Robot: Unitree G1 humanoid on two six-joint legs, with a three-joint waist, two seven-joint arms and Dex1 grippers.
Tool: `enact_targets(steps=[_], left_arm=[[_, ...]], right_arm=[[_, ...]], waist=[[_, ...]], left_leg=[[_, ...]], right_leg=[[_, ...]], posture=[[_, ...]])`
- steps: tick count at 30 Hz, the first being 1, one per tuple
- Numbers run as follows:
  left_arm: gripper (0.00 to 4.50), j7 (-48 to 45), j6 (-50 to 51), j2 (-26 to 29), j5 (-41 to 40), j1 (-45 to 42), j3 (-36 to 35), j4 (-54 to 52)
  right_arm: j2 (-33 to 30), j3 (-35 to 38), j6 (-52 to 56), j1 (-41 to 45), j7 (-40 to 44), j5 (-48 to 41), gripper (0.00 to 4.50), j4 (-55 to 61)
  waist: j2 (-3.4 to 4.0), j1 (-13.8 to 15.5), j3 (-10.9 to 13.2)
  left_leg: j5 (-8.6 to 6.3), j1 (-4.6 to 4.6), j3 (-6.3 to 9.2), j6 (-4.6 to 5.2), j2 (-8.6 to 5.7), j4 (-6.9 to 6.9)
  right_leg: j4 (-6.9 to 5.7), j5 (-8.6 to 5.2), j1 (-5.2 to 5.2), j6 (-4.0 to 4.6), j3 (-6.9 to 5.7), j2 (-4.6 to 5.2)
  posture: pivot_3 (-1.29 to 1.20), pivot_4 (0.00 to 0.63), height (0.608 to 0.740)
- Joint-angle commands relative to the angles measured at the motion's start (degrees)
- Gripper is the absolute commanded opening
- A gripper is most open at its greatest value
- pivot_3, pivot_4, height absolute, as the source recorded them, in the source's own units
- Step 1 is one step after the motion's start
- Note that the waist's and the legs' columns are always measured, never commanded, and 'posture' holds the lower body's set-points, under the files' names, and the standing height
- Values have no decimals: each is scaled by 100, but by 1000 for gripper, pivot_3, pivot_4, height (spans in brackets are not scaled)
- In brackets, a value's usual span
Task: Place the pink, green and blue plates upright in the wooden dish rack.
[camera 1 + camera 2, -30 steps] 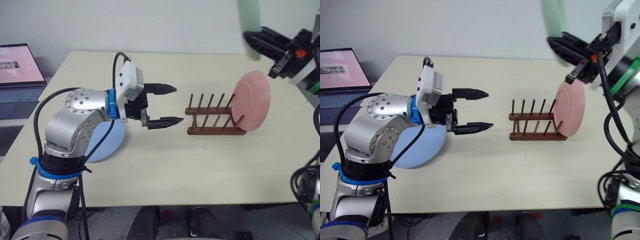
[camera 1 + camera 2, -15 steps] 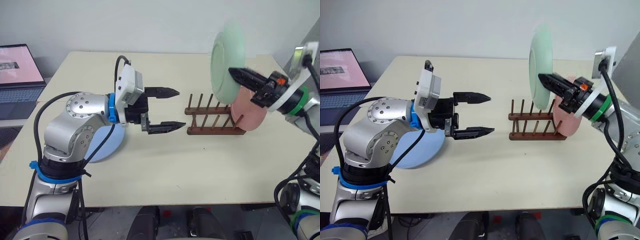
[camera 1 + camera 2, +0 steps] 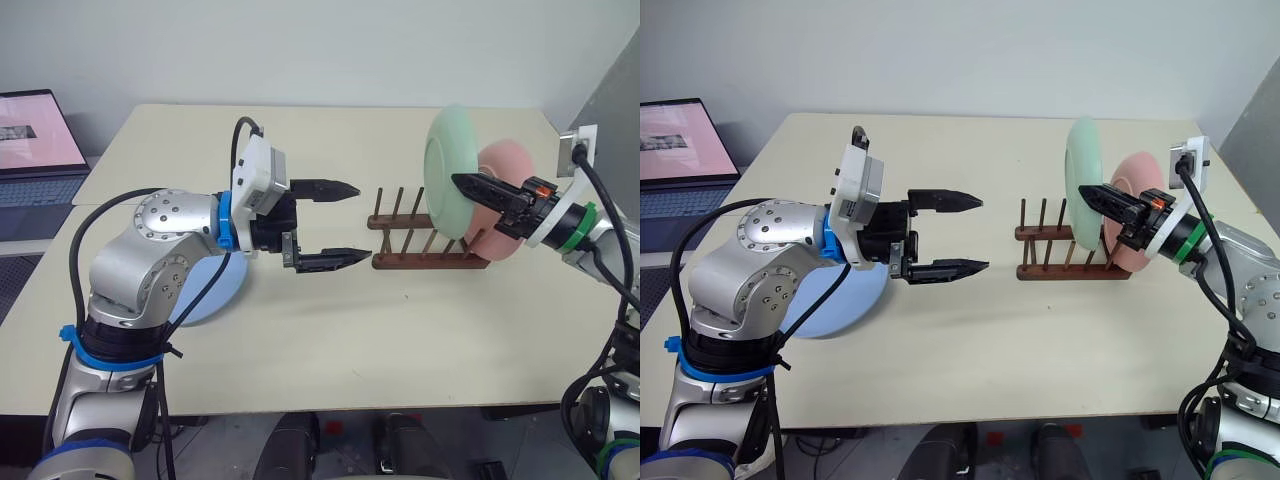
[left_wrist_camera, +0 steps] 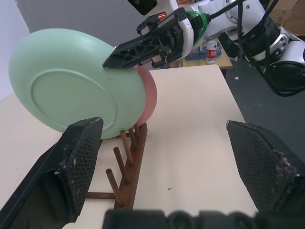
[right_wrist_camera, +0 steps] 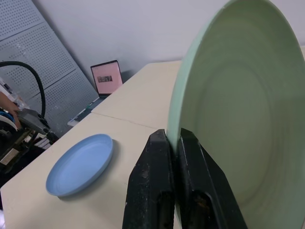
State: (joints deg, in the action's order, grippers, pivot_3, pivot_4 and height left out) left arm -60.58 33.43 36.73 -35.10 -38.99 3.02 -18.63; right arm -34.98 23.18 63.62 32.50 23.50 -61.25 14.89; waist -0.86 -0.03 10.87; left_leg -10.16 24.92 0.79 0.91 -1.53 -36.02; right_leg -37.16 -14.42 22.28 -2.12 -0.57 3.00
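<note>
Since the earlier frame, the right gripper (image 3: 468,183), pinching the green plate (image 3: 446,170), had descended from upper right to the wooden dish rack (image 3: 425,236) at center right. The left gripper (image 3: 345,222) was spread. The right wrist view exposed the blue plate (image 5: 79,164) lying flat.

Green plate (image 4: 76,88): smooth, matt, plastic-looking, faint ridged rings inside. Pink plate (image 3: 508,195) and blue plate (image 5: 80,164): same dull smooth finish. Dish rack (image 3: 410,240): dark stained wood, slight sheen on pegs. Desk (image 3: 400,330): matt cream laminate. Left gripper (image 3: 325,222): fingers (image 4: 78,157) black with rough, grainy pads.
</note>
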Motion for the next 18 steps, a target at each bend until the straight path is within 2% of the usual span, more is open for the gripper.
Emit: enact_targets(steps=[1, 3, 6, 11, 16, 17, 18], left_arm=[[4500, -1, -62, -14, -38, -69, -33, -139], [4500, -4, -78, -14, -27, -53, -29, -143], [4500, -8, -94, -14, -17, -43, -25, -141], [4500, 2, -111, -16, -3, -23, -28, -133], [4500, 47, -116, -36, 12, -11, -38, -119], [4500, 68, -112, -43, 13, -7, -47, -116], [4500, 101, -90, -47, 7, -2, -63, -110]], right_arm=[[-97, 19, -143, 167, -233, 165, 18, -77], [-107, 41, -58, 238, -381, 135, 18, -149], [-219, -45, -33, 263, -451, 229, 712, -64], [-531, -169, -203, 365, -395, 458, 2531, 191], [-1326, -542, -673, 431, 79, 1226, 4284, 405], [-1468, -574, -782, 465, 179, 1356, 4488, 403], [-1629, -625, -927, 488, 308, 1517, 4488, 393]], waist=[[0, 1, 0], [0, 0, 0], [0, 8, 0], [0, 4, 0], [0, 5, 0], [0, 5, 0], [0, 5, 0]], left_leg=[[0, 0, 0, 0, 0, 0], [0, 0, -1, 0, 0, -1], [0, 0, 0, 0, 0, -1], [0, 1, -2, 0, 0, 2], [-1, 2, 0, 0, 0, 6], [-1, 2, 0, 0, 0, 5], [0, 2, -2, 0, 0, 5]], right_leg=[[0, 0, 0, 0, 0, 0], [1, 0, 0, 0, 1, 0], [0, 0, -1, 0, 1, 0], [6, 0, 1, 0, 2, 0], [11, -1, 1, 0, -1, 0], [11, -1, 0, -1, -1, 0], [11, -2, 1, -1, 0, 0]], posture=[[0, 150, 740], [0, 150, 740], [0, 150, 740], [0, 150, 740], [0, 150, 740], [0, 150, 740], [0, 150, 740]])
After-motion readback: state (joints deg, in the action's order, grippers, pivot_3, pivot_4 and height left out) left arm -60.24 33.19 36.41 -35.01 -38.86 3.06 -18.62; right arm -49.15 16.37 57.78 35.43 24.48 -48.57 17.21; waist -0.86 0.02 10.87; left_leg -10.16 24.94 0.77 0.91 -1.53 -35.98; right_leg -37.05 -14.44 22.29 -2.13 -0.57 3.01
